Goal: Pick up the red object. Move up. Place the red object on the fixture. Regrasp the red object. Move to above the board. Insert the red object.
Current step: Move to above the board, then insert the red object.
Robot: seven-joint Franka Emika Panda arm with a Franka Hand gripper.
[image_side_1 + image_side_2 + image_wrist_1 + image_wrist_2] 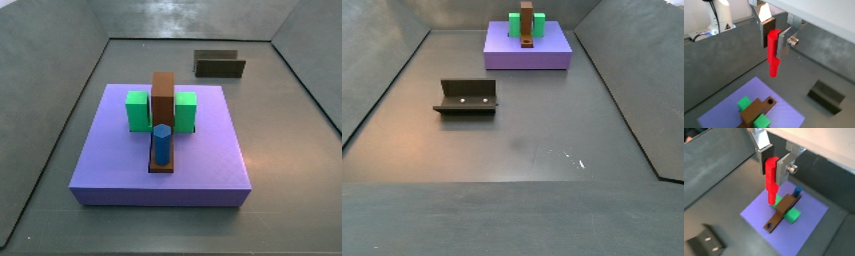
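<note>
above the board [811, 223], the red object [771, 180] is held upright by the gripper [775, 167] — jaws clamped on its upper end.

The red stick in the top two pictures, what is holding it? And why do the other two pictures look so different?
A robot arm is holding it. The arm ends in a gripper with two flat silver fingers, and they are squeezed on the red object, a long peg that hangs straight down.

Those two pictures come from small cameras on the robot's wrist, so they look down past the fingers. Far below you can see the board, a big purple slab.

The other two pictures come from cameras fixed beside the table. The arm is too high to show in them. On the board stand green blocks, a brown bar and a blue peg. On the grey floor, away from the board, stands the fixture, a dark bracket, with nothing on it.
</note>
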